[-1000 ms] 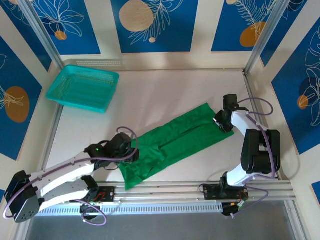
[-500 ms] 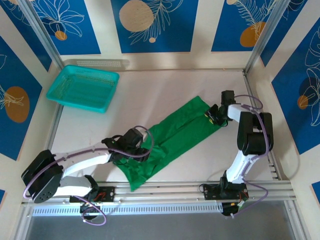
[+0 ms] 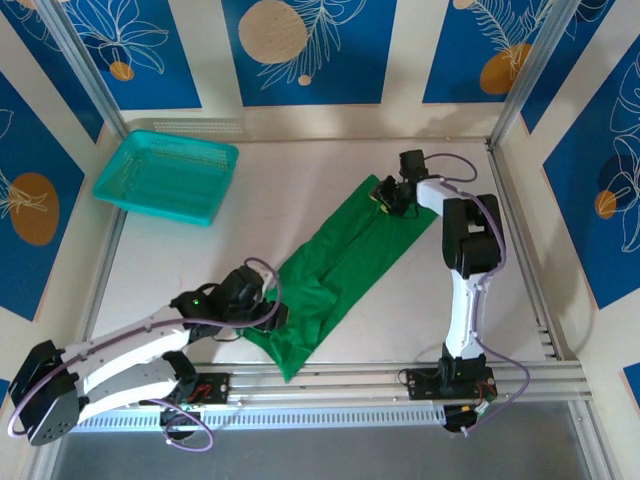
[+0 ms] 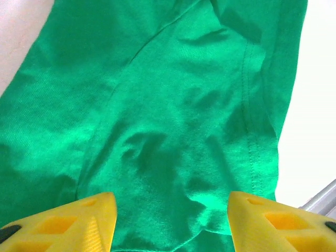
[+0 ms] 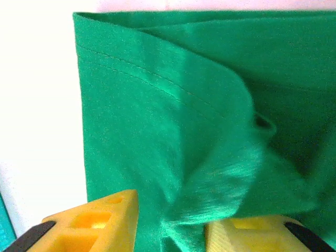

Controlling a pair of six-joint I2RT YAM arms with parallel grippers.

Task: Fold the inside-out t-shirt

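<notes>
The inside-out t-shirt (image 3: 335,275) is bright green and lies as a long narrow strip, running diagonally from the near edge up to the back right. My left gripper (image 3: 268,312) sits over its near-left end. In the left wrist view its yellow fingers (image 4: 68,223) stand wide apart, open, with wrinkled shirt cloth (image 4: 168,105) and a hem seam lying between them. My right gripper (image 3: 385,197) is at the shirt's far end. In the right wrist view it (image 5: 170,212) is part open, with a fold of the cloth (image 5: 157,105) over its right finger.
A teal mesh basket (image 3: 165,175) stands at the back left. An aluminium rail (image 3: 400,375) runs along the near edge, just under the shirt's near corner. Frame posts and walls close in both sides.
The right gripper has carried the shirt's far end leftward and toward the back, so the strip now lies steeper. The near corner slid right. The left gripper stayed at the near end.
</notes>
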